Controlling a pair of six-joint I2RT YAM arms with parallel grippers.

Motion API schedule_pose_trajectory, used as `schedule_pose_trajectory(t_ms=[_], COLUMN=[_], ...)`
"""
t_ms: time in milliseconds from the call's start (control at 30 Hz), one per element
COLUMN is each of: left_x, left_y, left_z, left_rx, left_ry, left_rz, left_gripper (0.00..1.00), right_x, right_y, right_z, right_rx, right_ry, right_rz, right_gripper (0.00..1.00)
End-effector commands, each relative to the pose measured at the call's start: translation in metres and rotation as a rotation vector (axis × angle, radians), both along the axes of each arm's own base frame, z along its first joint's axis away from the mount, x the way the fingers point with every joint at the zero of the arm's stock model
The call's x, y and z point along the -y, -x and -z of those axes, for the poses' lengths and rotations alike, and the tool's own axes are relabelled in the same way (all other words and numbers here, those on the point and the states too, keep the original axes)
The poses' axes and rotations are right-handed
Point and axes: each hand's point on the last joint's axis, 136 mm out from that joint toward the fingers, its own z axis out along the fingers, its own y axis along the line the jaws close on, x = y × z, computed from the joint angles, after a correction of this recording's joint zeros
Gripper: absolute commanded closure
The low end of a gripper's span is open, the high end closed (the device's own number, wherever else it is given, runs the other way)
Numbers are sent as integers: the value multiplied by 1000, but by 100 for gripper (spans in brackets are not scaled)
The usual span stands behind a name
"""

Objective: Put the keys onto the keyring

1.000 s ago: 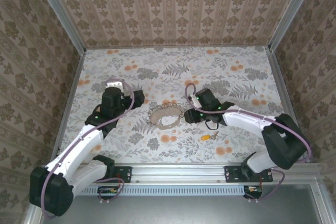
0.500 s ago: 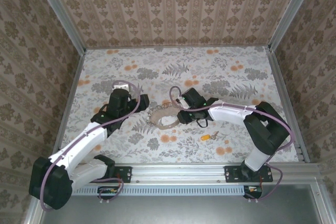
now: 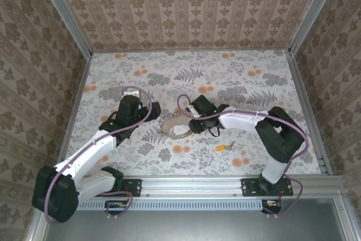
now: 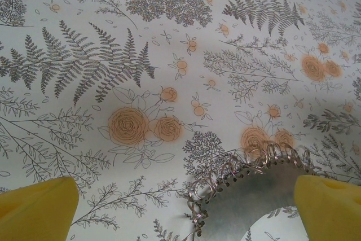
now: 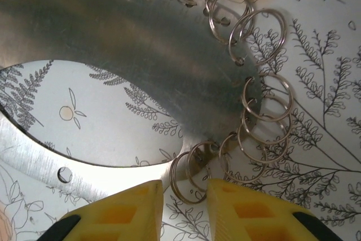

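The keyring (image 3: 176, 126) lies flat on the flower-printed bench (image 3: 248, 86) between my two arms. Close up it proves to be a flat oval metal band with small split rings (image 5: 265, 111) threaded through holes along its edge. The key (image 3: 221, 147), orange-headed, lies apart from it on the bench, nearer my right base, with nothing touching it. My right gripper (image 5: 185, 196) is down at the band's right end, its yellow fingers drawn close about one of those rings. I judge this is to hold or pry that ring so the key can be fed on, though I cannot tell whether the pads clamp it or merely flank it. My left gripper (image 4: 183, 207) hovers at the opposite end with fingers spread wide, probably ready to steady the band. The overhead view gives the layout and the key but blurs the rings to a fringe. The right wrist view shows each coil and hole, and the left wrist view shows the other arc of rings between my parted left fingers.
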Motion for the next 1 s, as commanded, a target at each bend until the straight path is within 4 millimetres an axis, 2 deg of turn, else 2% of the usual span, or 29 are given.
schedule_pose_trajectory(t_ms=[0,533,733,967], left_x=[4,2,2,2], left_y=[-3,0,0,1], left_z=[-11,-10,-9,-9], left_rx=[18,18,15,16], left_ry=[30,42,43,43], left_rz=[-8,-21,-23,-22], left_gripper=[0,0,0,0], right_x=[1,3,7,13], right_y=[-3,-11,-16,-20], right_z=[4,15,14,12], right_rx=[6,21,43,64], right_ry=[44,81,106,138], right_rz=[-10,0,16,33], right_gripper=[71,73,78,90])
